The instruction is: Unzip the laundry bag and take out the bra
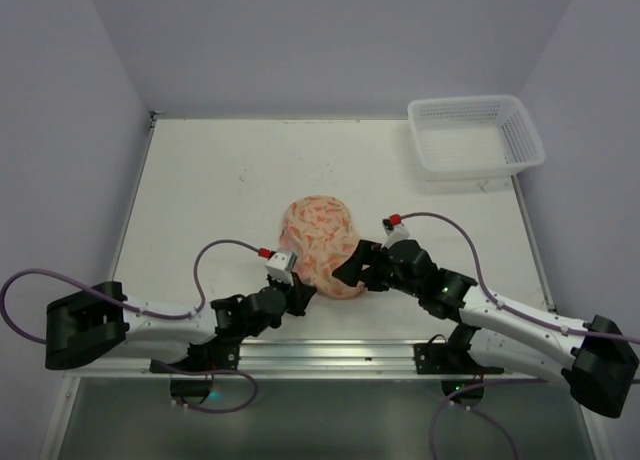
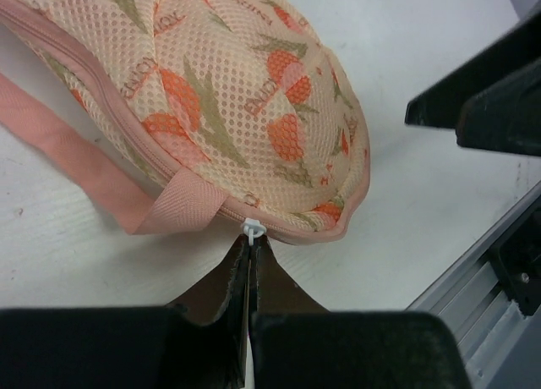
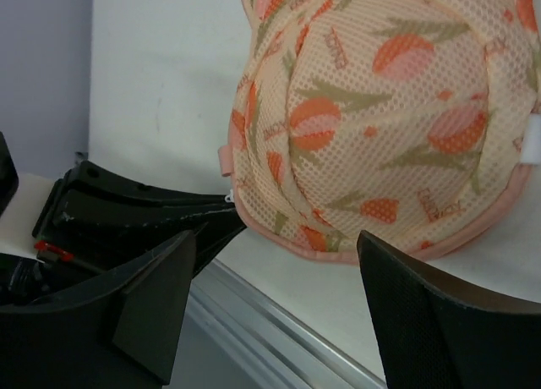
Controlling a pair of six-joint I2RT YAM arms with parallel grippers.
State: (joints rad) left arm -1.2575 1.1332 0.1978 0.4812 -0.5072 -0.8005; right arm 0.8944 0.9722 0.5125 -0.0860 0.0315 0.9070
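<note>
Where the arms meet near the table's (image 1: 220, 180) front edge, the left gripper (image 2: 251, 247) is clamped, apparently pinching the white zip pull (image 2: 254, 229) at the laundry bag's (image 1: 320, 242) near rim. The right gripper (image 3: 277, 237) stands spread against the bag. The bag lies mid-table, and a white basket (image 1: 470, 101) sits at the far right.

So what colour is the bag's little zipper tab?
White. The zipper tab on the laundry bag shows best in the left wrist view.
</note>
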